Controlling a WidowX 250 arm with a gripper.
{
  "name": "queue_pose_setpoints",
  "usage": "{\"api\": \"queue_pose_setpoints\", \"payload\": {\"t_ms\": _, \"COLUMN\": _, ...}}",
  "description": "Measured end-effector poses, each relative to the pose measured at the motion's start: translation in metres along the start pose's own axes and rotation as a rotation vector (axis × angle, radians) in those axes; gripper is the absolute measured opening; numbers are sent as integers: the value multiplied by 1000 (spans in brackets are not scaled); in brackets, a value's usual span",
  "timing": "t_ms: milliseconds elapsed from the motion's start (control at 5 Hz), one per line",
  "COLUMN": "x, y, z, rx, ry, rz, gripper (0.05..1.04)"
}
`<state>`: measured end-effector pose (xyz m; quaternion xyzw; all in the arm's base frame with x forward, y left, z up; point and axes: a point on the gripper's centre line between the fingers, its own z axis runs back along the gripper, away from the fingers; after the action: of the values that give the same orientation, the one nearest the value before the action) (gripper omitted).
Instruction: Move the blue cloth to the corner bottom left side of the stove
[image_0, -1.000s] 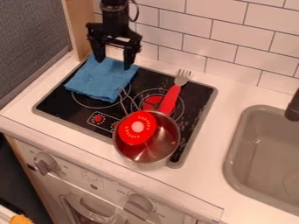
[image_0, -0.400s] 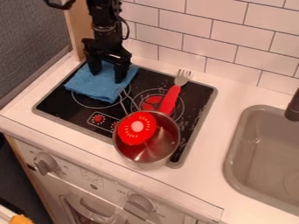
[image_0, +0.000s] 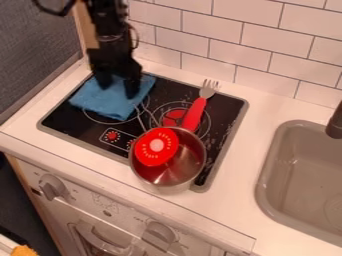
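Observation:
The blue cloth lies spread over the back left part of the black stove. My gripper is down on the cloth's back half, its two fingers apart with blue fabric showing between them. The fingertips are at the cloth's surface; whether they press into it I cannot tell.
A metal pot with a red round object inside stands at the stove's front right. Behind it lies a red-handled fork. The sink is on the right, and a tiled wall rises behind.
My gripper has come down onto the cloth and shifted slightly left. The cloth has moved a little toward the front left. The pot and fork have stayed put.

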<state>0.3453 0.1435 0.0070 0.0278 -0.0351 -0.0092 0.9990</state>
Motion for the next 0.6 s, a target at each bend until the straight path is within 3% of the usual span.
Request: {"api": "queue_pose_setpoints", "payload": {"t_ms": 600, "x": -75, "y": 20, "z": 5, "rx": -45, "ry": -33, "rz": 20, "gripper": 998}}
